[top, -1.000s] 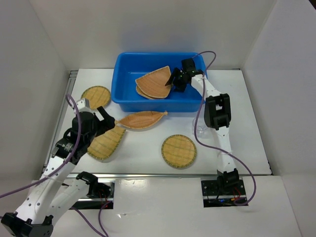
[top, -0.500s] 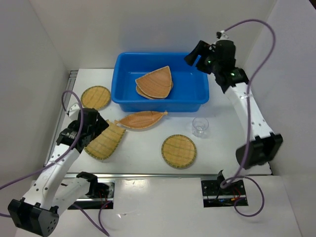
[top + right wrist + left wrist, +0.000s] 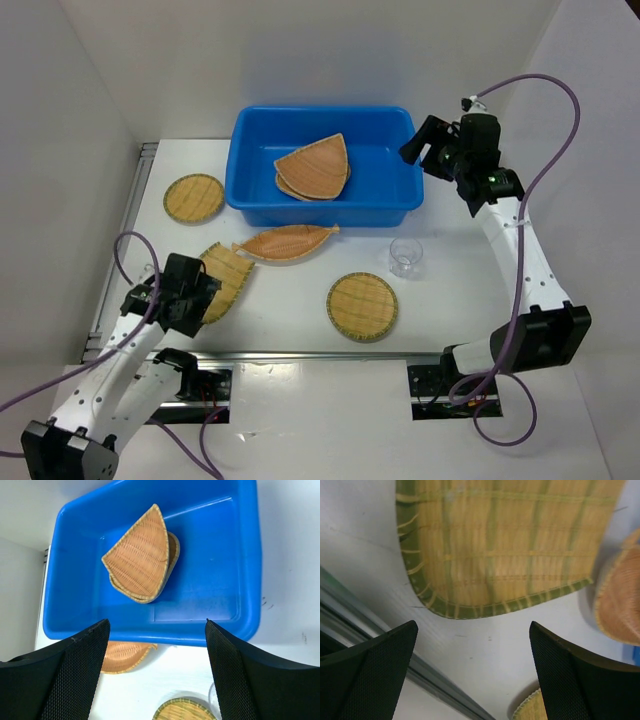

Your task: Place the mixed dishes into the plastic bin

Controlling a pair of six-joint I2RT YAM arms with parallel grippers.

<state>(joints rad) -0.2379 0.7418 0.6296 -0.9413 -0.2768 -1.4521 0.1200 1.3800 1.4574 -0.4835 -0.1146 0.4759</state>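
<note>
The blue plastic bin (image 3: 245, 170) stands at the back of the table and holds two stacked fan-shaped bamboo trays (image 3: 315, 167), which also show in the right wrist view (image 3: 141, 556). On the table lie a round tray (image 3: 194, 197), a rounded-square tray (image 3: 228, 275), a leaf-shaped tray (image 3: 285, 241), another round tray (image 3: 361, 305) and a clear cup (image 3: 405, 256). My left gripper (image 3: 192, 300) is open and empty, low at the near edge of the rounded-square tray (image 3: 505, 540). My right gripper (image 3: 428, 150) is open and empty, raised beside the bin's right end (image 3: 250, 555).
White walls enclose the table on three sides. A metal rail (image 3: 380, 640) runs along the table's near edge, close under my left gripper. The left arm's purple cable (image 3: 125, 265) loops over the table's left edge.
My left gripper has drawn back toward the near edge, off the rounded-square tray. My right gripper has left the bin, risen and swung to the right of it. The fan-shaped tray stays in the bin.
</note>
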